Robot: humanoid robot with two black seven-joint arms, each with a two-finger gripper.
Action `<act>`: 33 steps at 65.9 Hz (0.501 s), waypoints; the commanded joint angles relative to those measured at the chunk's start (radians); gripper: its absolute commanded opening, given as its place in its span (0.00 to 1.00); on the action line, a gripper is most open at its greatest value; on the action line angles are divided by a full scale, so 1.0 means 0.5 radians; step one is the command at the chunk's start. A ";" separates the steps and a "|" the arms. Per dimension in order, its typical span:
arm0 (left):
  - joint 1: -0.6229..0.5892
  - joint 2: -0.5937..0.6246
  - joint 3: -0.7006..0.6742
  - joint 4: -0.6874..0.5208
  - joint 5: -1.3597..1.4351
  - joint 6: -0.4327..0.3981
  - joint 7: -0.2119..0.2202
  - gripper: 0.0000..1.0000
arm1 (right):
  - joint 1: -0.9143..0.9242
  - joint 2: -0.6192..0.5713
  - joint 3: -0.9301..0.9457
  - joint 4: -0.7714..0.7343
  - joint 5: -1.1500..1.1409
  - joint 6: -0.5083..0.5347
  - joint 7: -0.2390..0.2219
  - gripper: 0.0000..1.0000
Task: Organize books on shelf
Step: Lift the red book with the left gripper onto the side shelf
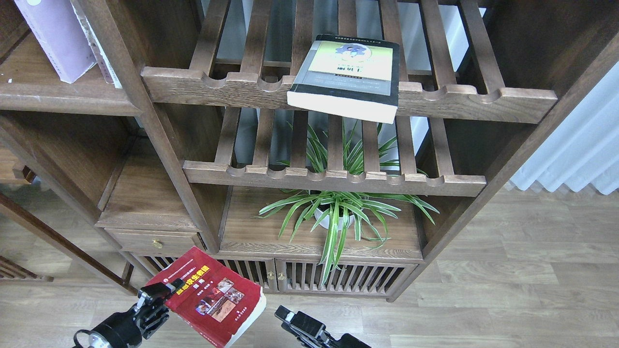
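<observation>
A: Lavender paperback (pixel 55 41) upright on the solid dark-brown shelf (pixel 58 99), far left?
B: Yes. Lower down, the left gripper (pixel 162 292) clamps the red book (pixel 210 299), tilted above the floor.
A: Right gripper (pixel 292 320)?
B: Apart from it; can't tell its jaws. The yellow-green book (pixel 350 72) lies on the slatted rack (pixel 348 94).

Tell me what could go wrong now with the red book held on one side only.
The left gripper pinches the red book at one edge while the right gripper is off it, so the book might sag or slip. The yellow book overhangs the slatted rack's rail; a bump could tip it off. The solid shelf already holds a lavender book, which the red one might knock.
</observation>
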 commanded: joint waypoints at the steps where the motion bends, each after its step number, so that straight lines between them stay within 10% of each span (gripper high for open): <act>1: 0.089 0.138 -0.088 -0.037 0.001 0.000 0.003 0.08 | 0.000 0.000 0.000 -0.027 0.002 0.000 0.003 0.99; 33: 0.375 0.660 -0.674 -0.359 0.004 0.000 0.012 0.08 | 0.022 0.000 -0.006 -0.107 0.002 0.000 0.000 0.99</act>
